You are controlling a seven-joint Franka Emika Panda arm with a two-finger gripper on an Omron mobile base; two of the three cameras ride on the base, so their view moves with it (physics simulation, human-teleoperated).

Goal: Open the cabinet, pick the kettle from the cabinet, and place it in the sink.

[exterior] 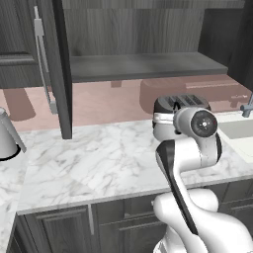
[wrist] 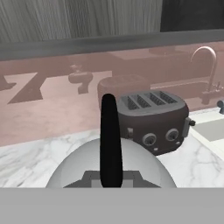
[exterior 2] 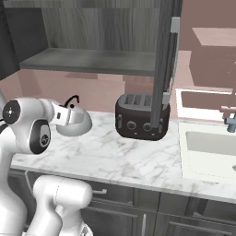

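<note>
The gripper has its jaws clamped on the thin black loop handle of the silver-grey kettle, which hangs above the white marble counter, out of the cabinet and left of the dark four-slot toaster in the right base view; the cabinet's doors stand open, one door with its long silver bar handle crossing in front of the toaster; the shelf inside is bare; the off-white sink lies to the right, beyond the toaster, with its silver-grey faucet at the back; a conical silver vessel sits at the far left of the left base view
</note>
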